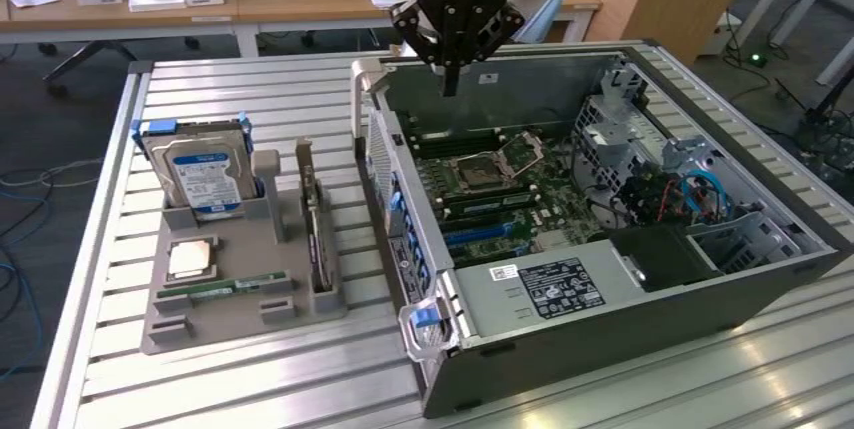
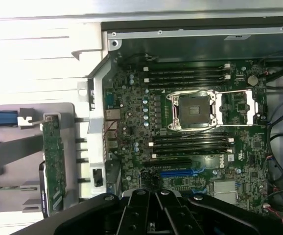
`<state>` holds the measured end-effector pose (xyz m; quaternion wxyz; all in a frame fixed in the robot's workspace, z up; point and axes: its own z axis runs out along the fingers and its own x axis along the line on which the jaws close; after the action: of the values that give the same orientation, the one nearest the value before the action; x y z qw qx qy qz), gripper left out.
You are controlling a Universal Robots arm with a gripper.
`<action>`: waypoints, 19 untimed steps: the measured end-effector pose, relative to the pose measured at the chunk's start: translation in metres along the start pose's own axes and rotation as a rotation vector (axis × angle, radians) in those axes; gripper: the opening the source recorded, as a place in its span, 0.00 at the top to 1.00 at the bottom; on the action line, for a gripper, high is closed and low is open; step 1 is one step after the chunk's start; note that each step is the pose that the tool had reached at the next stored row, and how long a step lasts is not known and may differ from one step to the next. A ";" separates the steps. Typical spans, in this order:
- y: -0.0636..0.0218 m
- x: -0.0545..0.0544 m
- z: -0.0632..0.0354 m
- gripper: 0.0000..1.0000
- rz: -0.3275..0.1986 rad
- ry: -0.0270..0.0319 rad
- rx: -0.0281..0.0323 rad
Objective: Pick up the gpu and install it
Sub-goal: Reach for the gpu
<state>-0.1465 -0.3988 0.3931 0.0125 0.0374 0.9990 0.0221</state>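
Gpu (image 1: 318, 239) edge-on in rack (image 1: 200, 321), face hidden; pincer (image 1: 450, 84) closed, empty

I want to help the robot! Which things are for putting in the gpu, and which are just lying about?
For the job: thin dark gpu card with pale metal bracket, upright in the grey plastic holder; open dark metal computer case; black robot hand, shut, over the case.
Just lying about: silver hard drive with blue-white label; narrow green memory stick; square pale processor chip.
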 end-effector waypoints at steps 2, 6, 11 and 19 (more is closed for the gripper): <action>-0.0004 0.006 -0.0001 0.89 0.000 0.0000 0.0000; -0.0013 0.017 -0.0002 0.89 0.000 -0.0001 0.0000; -0.0024 0.031 -0.0004 0.89 0.000 0.0000 0.0000; -0.0039 0.053 -0.0005 0.89 0.000 -0.0001 0.0000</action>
<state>-0.1995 -0.3988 0.3922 0.0125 0.0375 0.9990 0.0221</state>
